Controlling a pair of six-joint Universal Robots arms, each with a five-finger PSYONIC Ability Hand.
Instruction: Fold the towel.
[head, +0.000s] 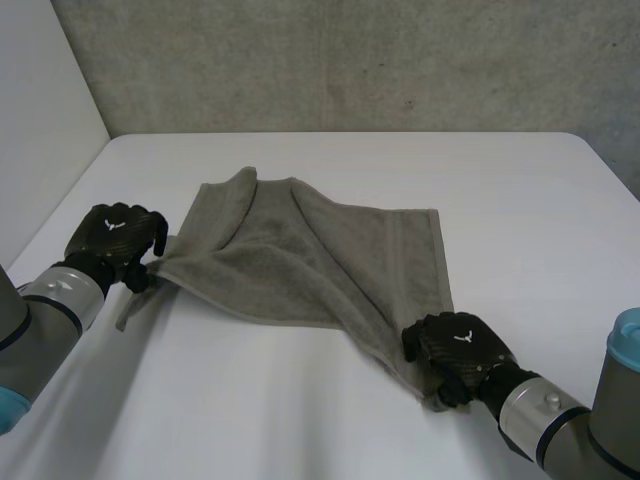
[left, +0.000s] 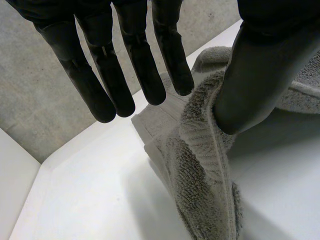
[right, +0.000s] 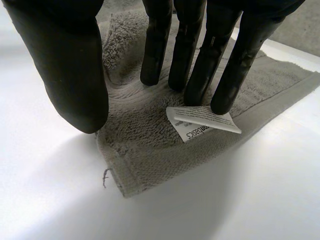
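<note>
The towel (head: 310, 260) lay rumpled on the surface (head: 300, 420). The left hand (head: 118, 235) pinched the towel near one corner, holding it up; the right hand (head: 455, 348) pressed straight fingers (right: 197, 75) on another. The right should pinch firmly too before both lift together.

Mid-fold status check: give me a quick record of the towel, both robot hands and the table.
towel: grey, rumpled, one flap turned over, lying on the white table
left robot hand: at its left corner, thumb and index finger pinching the edge, holding it up
right robot hand: on its near right corner, straight fingers pressing down by the white label
fold: not yet neat
</note>
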